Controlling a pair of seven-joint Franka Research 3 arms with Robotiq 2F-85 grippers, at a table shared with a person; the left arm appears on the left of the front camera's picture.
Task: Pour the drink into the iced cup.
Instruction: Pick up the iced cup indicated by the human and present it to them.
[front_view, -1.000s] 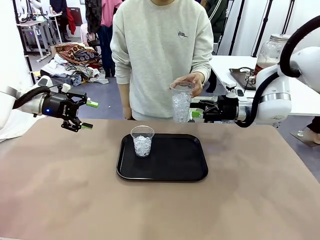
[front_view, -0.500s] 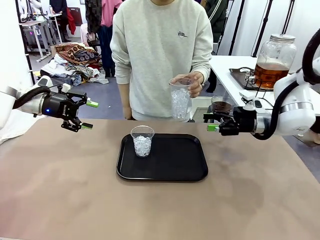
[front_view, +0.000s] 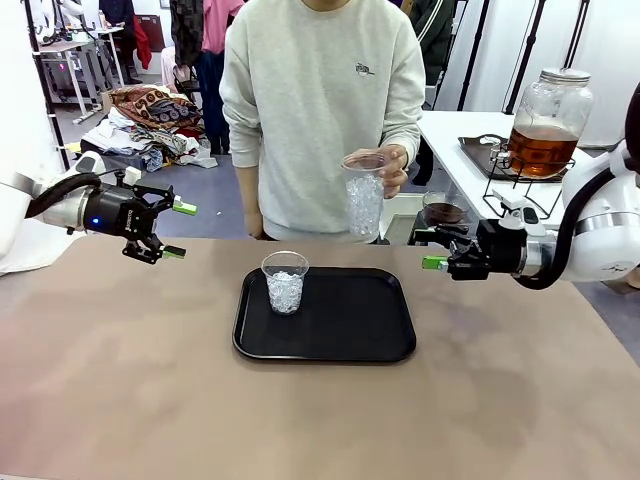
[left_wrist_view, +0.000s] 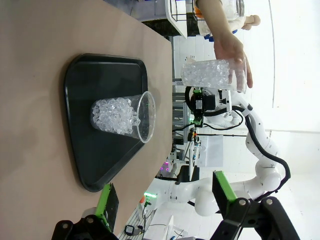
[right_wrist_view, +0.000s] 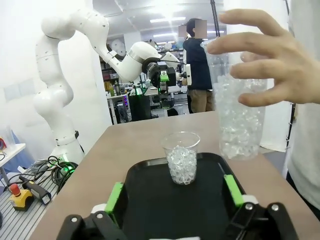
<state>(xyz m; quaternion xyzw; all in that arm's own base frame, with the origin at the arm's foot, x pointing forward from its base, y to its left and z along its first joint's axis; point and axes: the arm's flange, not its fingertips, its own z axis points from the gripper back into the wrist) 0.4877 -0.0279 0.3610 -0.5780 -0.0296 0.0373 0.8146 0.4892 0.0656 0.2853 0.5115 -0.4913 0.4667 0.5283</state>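
Note:
The drink (front_view: 540, 147) is amber liquid in a large glass jar with a metal lid, on a side table at the far right. A small iced cup (front_view: 285, 282) (left_wrist_view: 122, 116) (right_wrist_view: 181, 157) stands upright on the black tray (front_view: 350, 320) (left_wrist_view: 85, 75) (right_wrist_view: 150, 200). A person's hand (front_view: 392, 165) (right_wrist_view: 270, 60) holds a taller iced cup (front_view: 364, 195) (left_wrist_view: 212, 75) (right_wrist_view: 240, 115) above the table's far edge. My right gripper (front_view: 428, 250) (right_wrist_view: 173, 195) hovers open, right of that tall cup and apart from it. My left gripper (front_view: 165, 230) (left_wrist_view: 165, 197) hangs open at the far left, holding nothing.
A small glass of dark liquid (front_view: 443, 210) sits behind my right gripper. The jar stands on a wire rack (front_view: 520, 180) on the white side table. Bare brown tabletop (front_view: 320, 420) surrounds the tray. The person stands at the far edge.
My right arm has drawn back to the right, away from the tall iced cup, uncovering the jar. The person's cup barely moved. The left arm stayed still.

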